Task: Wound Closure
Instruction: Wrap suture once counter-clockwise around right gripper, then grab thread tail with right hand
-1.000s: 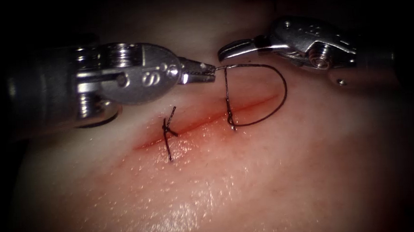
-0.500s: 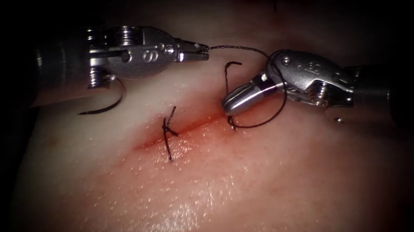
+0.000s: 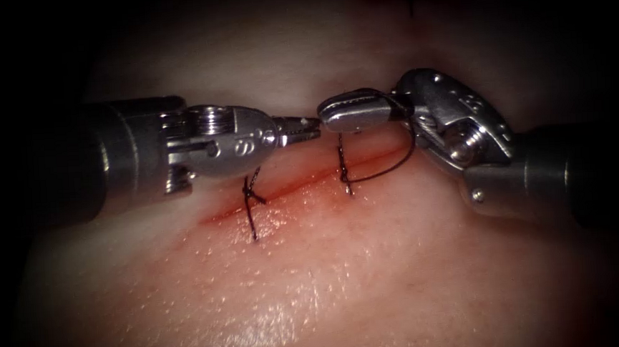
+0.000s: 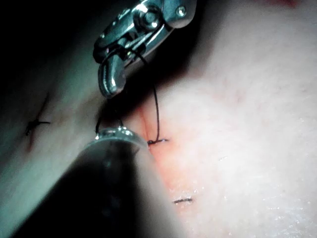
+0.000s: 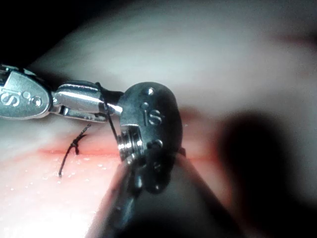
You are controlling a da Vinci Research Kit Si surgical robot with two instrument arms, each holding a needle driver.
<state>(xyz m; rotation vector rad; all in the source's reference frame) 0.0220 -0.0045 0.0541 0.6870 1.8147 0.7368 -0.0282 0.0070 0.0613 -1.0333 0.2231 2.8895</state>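
Dark thread (image 3: 342, 161) rose from the tissue (image 3: 330, 280) at the cut (image 3: 296, 187) and looped round the right end effector (image 3: 352, 111); its state could not be told. The left end effector (image 3: 303, 129) was tip to tip with it, jaws together, grip on thread unconfirmed. A knotted stitch (image 3: 253, 195) crossed the cut further left. Judgement: keep the loop from slipping off, tension light, no tugging at the tissue.
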